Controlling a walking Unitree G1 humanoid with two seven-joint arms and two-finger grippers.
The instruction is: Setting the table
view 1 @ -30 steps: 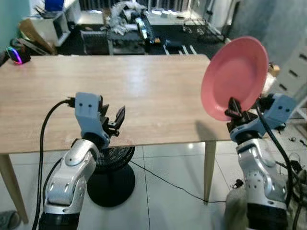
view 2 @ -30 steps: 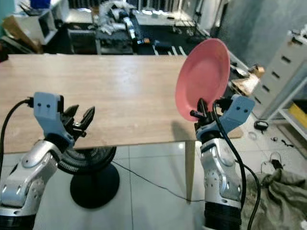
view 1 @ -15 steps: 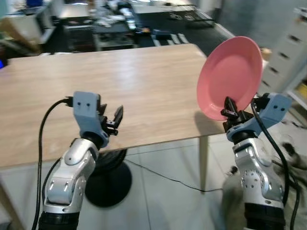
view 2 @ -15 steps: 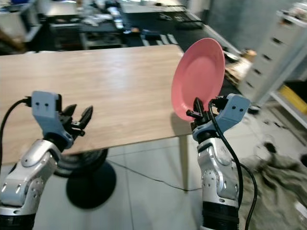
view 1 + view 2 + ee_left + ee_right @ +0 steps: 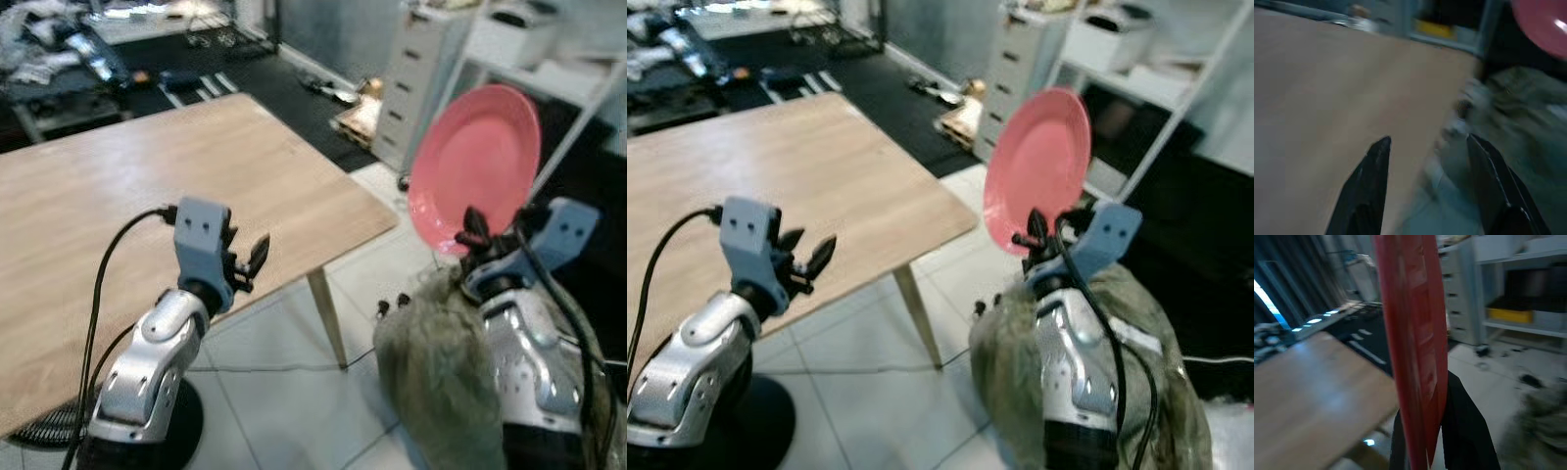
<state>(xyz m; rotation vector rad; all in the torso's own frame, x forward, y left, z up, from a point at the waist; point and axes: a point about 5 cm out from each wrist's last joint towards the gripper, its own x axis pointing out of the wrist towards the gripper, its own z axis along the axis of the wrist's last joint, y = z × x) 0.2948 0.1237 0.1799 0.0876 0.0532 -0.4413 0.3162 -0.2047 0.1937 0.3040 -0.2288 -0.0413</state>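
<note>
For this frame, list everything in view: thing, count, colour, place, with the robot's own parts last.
Plate: one, pink, held on edge in the air, off the table's right corner, above the floor.
Table: one, light wood, ahead and to the left, top bare in what shows.
Drawer unit: one, white, against the far wall beyond the table corner.
Shelf rack: one, white, right of the drawers.
Cloth heap: one, grey-green, on the floor by the right arm.
Fan base: one, black, on the floor under the table's near edge.
Left gripper: black fingers open, holding nothing, at the table's near edge.
Right gripper: black fingers shut on the plate's lower rim.
</note>
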